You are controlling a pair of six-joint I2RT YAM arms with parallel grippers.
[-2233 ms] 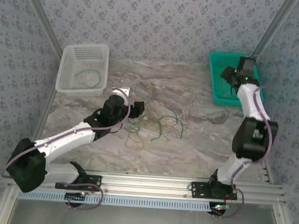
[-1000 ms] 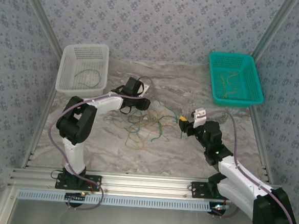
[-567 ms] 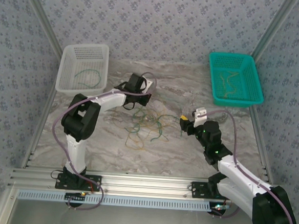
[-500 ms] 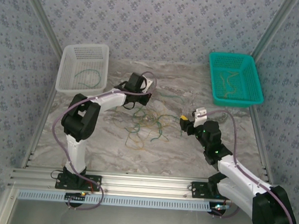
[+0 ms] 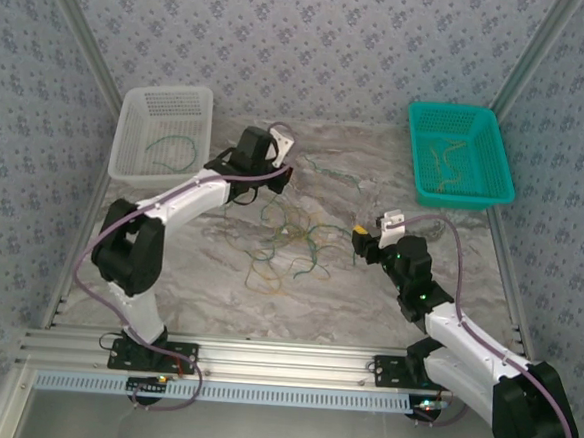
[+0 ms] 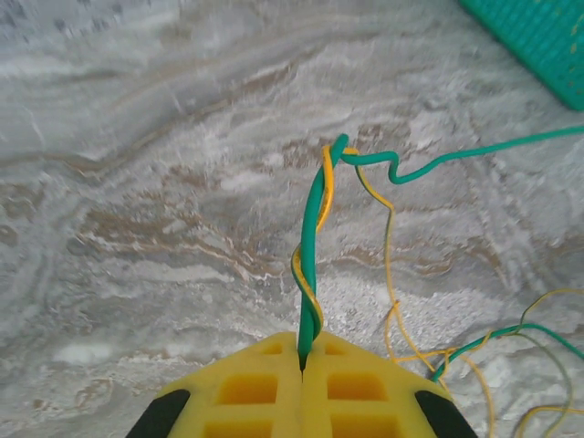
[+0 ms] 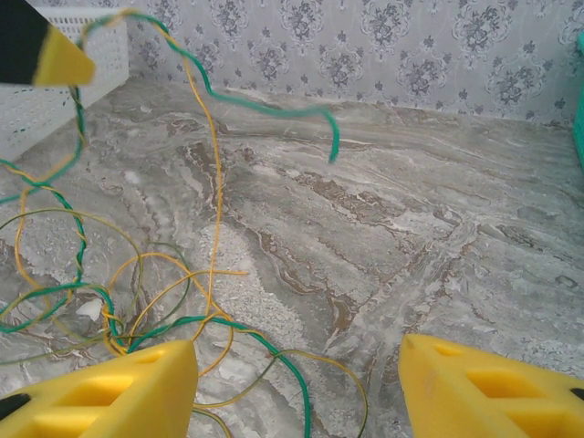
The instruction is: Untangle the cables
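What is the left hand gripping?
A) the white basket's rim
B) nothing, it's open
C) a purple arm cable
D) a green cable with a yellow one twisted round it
D: in the left wrist view the left hand is shut on a green cable, with a yellow cable wound round it.

Open tabletop (image 5: pixel 316 311) along the near edge — the cables (image 5: pixel 289 237) sprawl across the middle.

Robot lab cell: aluminium-profile frame (image 5: pixel 292 359) carrying bolted arms (image 5: pixel 188 200), patterned backdrop panels (image 5: pixel 314 40), marble-print tabletop (image 5: pixel 317 296).
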